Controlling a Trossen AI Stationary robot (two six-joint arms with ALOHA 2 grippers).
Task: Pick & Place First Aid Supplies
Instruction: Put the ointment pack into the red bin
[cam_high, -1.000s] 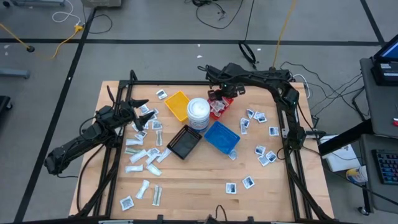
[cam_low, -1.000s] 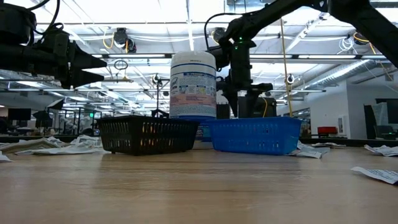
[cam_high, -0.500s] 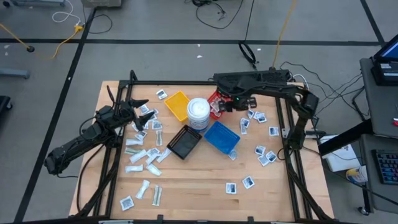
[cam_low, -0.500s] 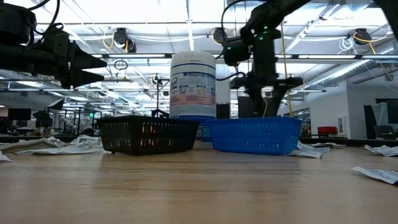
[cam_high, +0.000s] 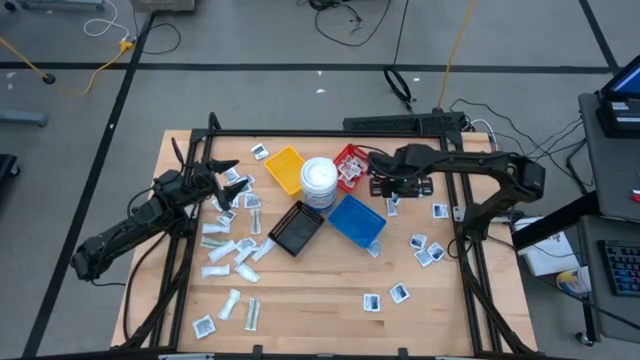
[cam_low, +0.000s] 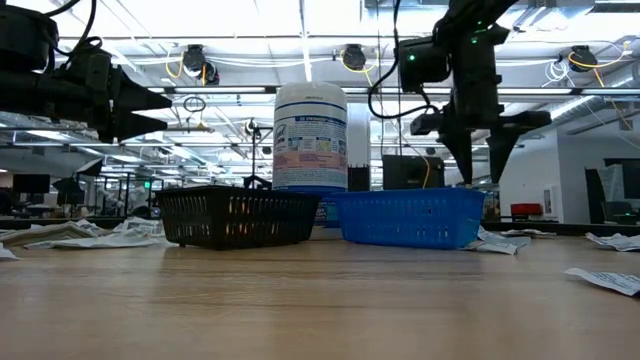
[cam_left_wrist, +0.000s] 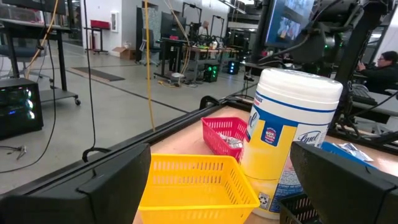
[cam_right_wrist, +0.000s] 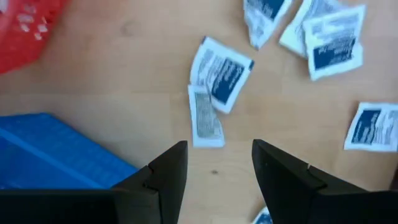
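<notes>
Hovering above the table's right half, the right gripper (cam_high: 394, 190) hangs with its jaws parted and nothing between them, fingers pointing down at a pair of small white packets (cam_right_wrist: 214, 87) that lie on bare wood between the blue tray (cam_high: 356, 220) and the table's right edge. In the right wrist view the two dark fingers (cam_right_wrist: 168, 174) frame the lower one of that pair, a pale narrow strip (cam_right_wrist: 204, 118), which lies partly under a square packet with blue print.

The first aid supplies (cam_high: 418, 243) lie scattered in two groups: squares with blue print toward the right edge, longer pale wrapped strips (cam_high: 231, 250) toward the left edge. A few packets already lie in the red tray (cam_high: 349, 165) near the far edge.

You should expect each packet to be very light, thin and limp, with a smooth wrapper that may slide on the wood rather than lift. Because they lie flat, take hold across the narrow width, with the fingertips pressed down to the table on either side of an edge, so that the wrapper buckles up into the grip. Where two overlap, as here, one may drag the other along; aim for the free end of the strip.

The left gripper (cam_high: 218, 183) waits over the left-hand group, its jaws wide apart and empty, facing the yellow tray (cam_left_wrist: 193, 180) and the white tub (cam_left_wrist: 289, 137).
</notes>
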